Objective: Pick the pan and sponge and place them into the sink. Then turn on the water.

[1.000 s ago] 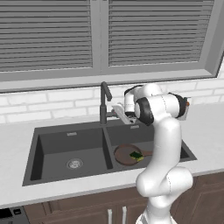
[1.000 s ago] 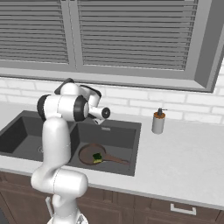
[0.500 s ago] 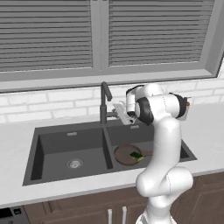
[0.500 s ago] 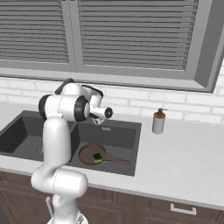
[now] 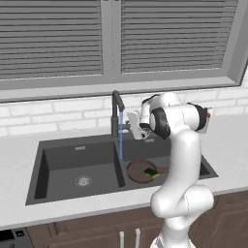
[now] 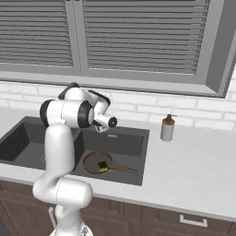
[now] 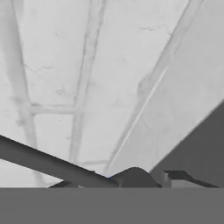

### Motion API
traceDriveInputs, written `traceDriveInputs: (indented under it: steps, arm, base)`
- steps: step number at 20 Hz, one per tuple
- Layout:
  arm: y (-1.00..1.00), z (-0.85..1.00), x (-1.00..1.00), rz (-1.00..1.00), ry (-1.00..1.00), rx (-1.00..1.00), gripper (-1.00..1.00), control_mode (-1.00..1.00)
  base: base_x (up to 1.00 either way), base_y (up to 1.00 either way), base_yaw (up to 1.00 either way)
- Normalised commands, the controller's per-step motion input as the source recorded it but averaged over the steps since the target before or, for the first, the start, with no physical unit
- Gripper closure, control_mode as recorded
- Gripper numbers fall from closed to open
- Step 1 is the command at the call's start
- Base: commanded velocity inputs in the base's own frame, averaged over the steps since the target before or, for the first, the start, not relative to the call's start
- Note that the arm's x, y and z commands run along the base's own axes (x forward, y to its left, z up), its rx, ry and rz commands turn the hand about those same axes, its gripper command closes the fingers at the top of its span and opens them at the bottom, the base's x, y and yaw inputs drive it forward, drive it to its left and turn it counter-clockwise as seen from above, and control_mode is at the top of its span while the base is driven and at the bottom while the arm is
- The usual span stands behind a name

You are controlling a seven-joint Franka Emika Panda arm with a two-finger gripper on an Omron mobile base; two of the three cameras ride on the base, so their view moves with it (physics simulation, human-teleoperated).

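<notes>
The dark reddish pan (image 5: 139,170) lies in the right basin of the dark grey sink (image 5: 72,151), with the green and yellow sponge (image 5: 151,172) resting on it. The pan (image 6: 94,162), sponge (image 6: 103,165) and sink (image 6: 131,144) also appear in the right base view. A thin light-blue stream of water (image 5: 120,140) drops from the dark gooseneck faucet (image 5: 116,112) near the divider between the basins. My gripper (image 5: 132,127) sits right beside the faucet at its handle; its jaws are too small to read. In the hand view, a dark faucet bar (image 7: 52,164) crosses white brick wall.
A light grey soap bottle with a brown band and a dark pump (image 6: 167,128) stands on the light counter (image 6: 193,170) right of the sink. White brick backsplash and a shuttered window rise behind. Wooden cabinet fronts (image 6: 152,221) run below the counter edge.
A light-blue stream now runs from the faucet, where none showed before. My hand has stayed at the faucet handle with only a slight shift.
</notes>
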Motion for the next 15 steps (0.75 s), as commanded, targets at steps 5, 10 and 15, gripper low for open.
traceDriveInputs:
  steps: [5,10,15]
  arm:
    - [-0.2,-0.3,0.04,-0.13,0.05,0.23,1.0,-1.0]
    - [0.0,-0.05,0.0,-0.01,0.01,0.02,1.0,-1.0]
    - [0.0,0.0,0.0,0.0,0.0,0.0,1.0,-1.0]
  base:
    - [0.0,0.0,0.0]
    - [0.0,0.0,0.0]
    - [0.0,0.0,0.0]
